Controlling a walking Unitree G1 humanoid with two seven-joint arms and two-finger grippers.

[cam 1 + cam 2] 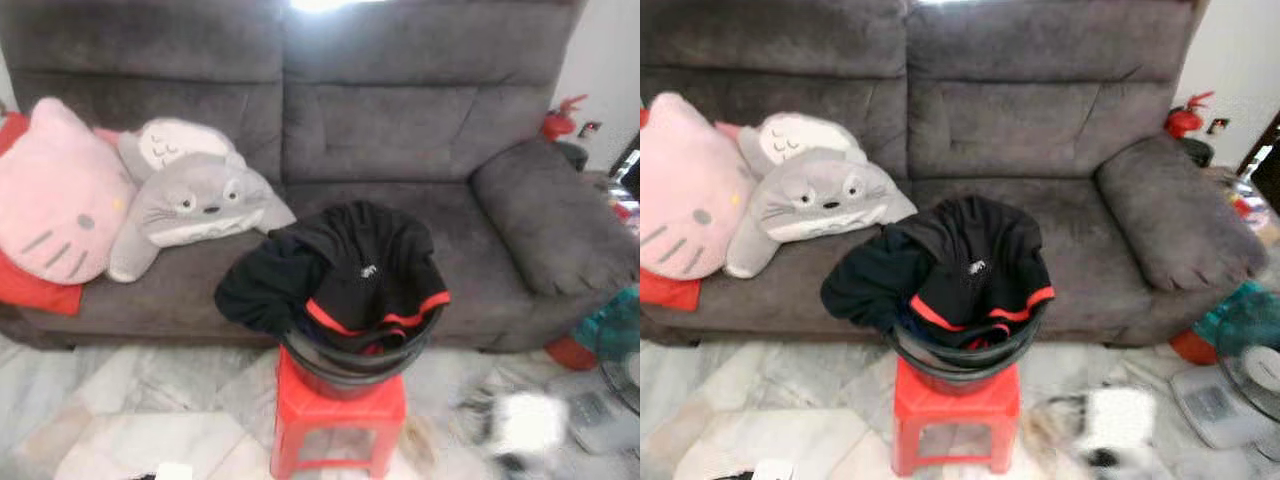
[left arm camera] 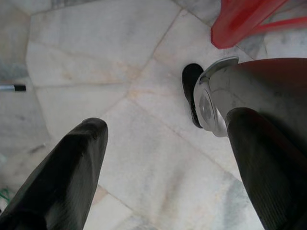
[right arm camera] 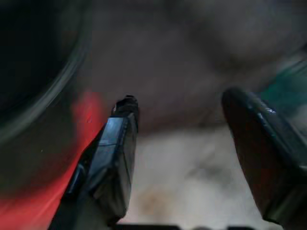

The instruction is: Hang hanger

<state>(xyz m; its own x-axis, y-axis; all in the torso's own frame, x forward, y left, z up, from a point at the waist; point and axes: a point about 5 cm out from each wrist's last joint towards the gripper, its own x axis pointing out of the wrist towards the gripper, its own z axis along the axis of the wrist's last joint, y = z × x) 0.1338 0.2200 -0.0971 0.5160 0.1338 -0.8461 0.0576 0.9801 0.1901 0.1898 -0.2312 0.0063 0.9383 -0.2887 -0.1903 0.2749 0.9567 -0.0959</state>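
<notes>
1. Clothes (image 1: 340,270) lie heaped in a dark basket (image 1: 350,365) on a red stool (image 1: 338,415) before the grey sofa (image 1: 400,130), raised within reach.
2. No hanger can be made out, so its direction and long axis cannot be told.
3. Left pincer (image 2: 163,158) and right pincer (image 3: 192,158) hang low, fingers apart, holding nothing.

left claw (image 2: 163,158): spread wide, nothing between its two black fingers (image 2: 67,177)
floor (image 2: 96,62): pale marble slabs with thin seams, under the claw and showing through the gap between the fingers
robot leg (image 2: 259,91): silver and dark body part with a round joint, just beside one finger
foot (image 2: 191,91): black, flat on the floor past the joint
stool leg (image 2: 240,19): red, beyond the claw, standing on the floor
rod (image 2: 12,87): thin, dark-tipped, at the frame edge, well apart from the claw
</notes>
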